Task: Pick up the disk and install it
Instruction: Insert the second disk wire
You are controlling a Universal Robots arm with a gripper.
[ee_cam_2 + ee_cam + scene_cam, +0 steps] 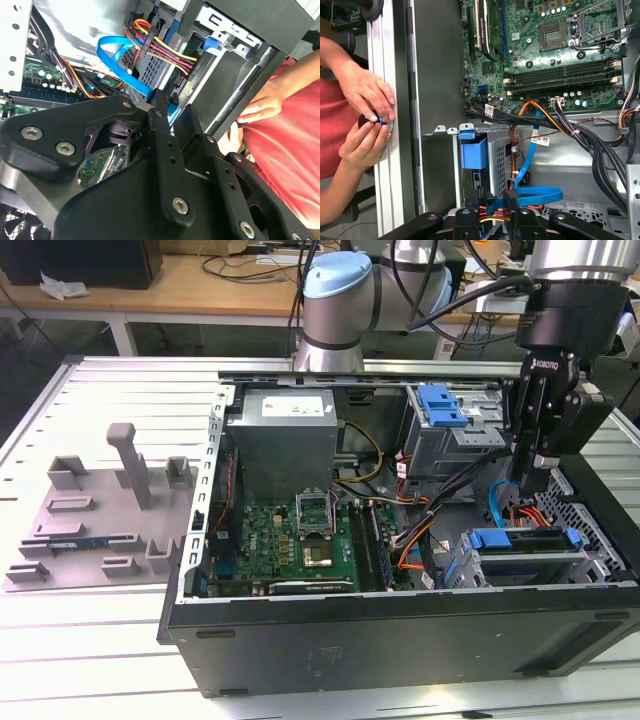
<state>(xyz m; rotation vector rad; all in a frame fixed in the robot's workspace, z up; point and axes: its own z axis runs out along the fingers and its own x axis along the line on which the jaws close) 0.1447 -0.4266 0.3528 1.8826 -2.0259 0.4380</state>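
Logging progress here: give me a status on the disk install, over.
Gripper partly closed, just above the disk. Disk lying inside the case. Blue cable near the gripper; person's hands at case edge.

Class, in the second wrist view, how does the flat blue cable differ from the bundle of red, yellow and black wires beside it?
Colour: the blue cable is one plain blue, while the wire bundle mixes red, yellow, orange and black.
Build: the blue cable is a single flat band, while the wire bundle is several thin round wires side by side.
Pose: the blue cable curves in a loop, while the wire bundle runs nearly straight.
Both lie inside the computer case.
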